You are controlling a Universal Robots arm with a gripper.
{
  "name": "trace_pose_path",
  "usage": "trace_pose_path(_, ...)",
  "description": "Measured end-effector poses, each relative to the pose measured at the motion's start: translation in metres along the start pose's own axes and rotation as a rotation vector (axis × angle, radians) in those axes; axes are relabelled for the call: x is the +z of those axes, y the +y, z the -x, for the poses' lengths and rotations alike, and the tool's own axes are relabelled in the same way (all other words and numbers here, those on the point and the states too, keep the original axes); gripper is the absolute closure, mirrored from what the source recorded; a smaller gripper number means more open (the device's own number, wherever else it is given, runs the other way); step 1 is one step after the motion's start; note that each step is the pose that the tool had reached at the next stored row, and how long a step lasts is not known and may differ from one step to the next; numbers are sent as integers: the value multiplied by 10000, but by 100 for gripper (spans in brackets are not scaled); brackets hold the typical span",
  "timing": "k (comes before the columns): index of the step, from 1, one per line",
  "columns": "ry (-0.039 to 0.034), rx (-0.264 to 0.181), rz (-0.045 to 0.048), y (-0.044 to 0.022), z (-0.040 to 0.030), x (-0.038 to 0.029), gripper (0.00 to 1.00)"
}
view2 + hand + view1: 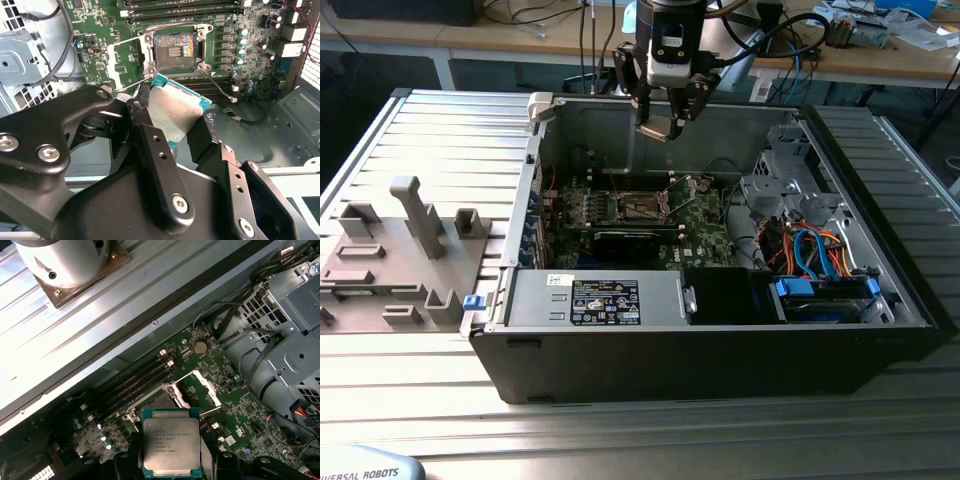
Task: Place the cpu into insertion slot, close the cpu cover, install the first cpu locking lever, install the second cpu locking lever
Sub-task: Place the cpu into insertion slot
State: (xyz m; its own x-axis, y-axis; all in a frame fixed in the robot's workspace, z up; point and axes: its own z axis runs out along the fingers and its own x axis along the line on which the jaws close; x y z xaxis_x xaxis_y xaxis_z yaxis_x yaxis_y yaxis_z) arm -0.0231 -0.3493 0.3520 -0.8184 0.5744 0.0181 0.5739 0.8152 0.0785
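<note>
Ridged table point(620, 430) across the exterior view, open computer case point(720, 350) sitting mid-frame, green board point(705, 225) on its floor. Upper centre, the tool point(665, 128) hangs over the case, fingers clamped on the cpu point(172, 112), held clear above the bare socket point(175, 50); the cpu cover point(209, 388) stands flipped open beside it.
</note>
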Motion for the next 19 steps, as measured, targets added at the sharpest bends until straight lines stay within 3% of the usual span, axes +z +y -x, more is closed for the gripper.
trace_pose_path(19,-16,207,3,0,0,0,46)
